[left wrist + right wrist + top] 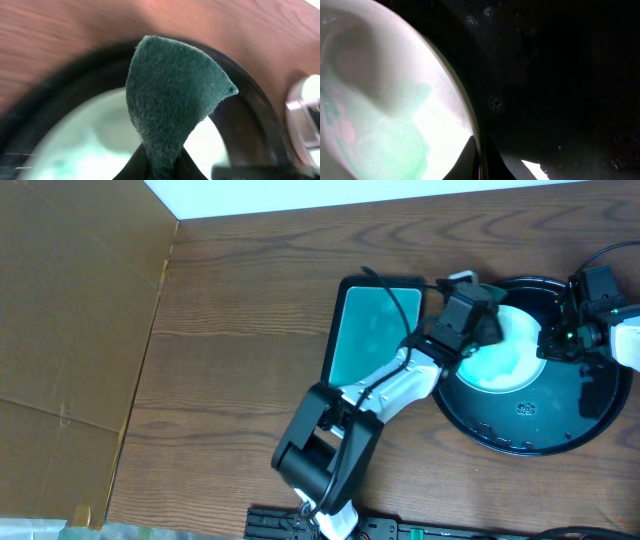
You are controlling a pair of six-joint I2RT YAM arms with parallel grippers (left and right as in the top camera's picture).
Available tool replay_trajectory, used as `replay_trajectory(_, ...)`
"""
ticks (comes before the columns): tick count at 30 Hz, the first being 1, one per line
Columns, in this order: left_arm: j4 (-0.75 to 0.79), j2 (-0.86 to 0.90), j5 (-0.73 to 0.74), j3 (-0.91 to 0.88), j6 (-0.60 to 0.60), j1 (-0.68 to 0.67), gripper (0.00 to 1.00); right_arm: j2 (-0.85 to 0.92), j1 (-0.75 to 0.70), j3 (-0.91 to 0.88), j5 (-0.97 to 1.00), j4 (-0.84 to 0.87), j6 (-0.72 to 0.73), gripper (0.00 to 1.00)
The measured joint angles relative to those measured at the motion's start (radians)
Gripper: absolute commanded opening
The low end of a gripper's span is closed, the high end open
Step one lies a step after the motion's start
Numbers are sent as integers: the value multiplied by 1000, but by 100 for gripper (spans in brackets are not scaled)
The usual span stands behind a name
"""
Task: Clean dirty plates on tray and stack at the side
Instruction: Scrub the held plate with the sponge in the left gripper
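One white, teal-tinted plate (505, 355) lies in the round black tray (530, 442); other plates are not in view. My left gripper (478, 330) is shut on a green scouring pad (172, 100) and hovers over the plate's left side; the plate (95, 135) shows below the pad. My right gripper (549, 340) is shut on the plate's right rim (470, 112), one finger on each side. The plate's face (385, 100) carries a teal smear in the right wrist view.
A rectangular black-rimmed teal dish (372, 330) sits just left of the tray. A brown cardboard sheet (70, 330) covers the table's left side. The left arm's base (320, 450) stands near the front edge.
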Motion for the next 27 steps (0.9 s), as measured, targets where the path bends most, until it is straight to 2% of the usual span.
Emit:
replay_trajectory(5, 46, 85, 47, 0, -25, -13, 7, 0, 0, 0, 0, 0, 0, 1)
replay_trajectory(14, 68, 146, -49, 0, 18, 17, 7, 0, 0, 0, 0, 2, 1, 1)
replay_trajectory(22, 68, 142, -80, 0, 295, 71, 7, 0, 0, 0, 0, 3, 1, 1)
replay_trajectory(27, 68, 122, -139, 0, 399, 68, 7, 2, 0, 2, -2, 8, 1, 1)
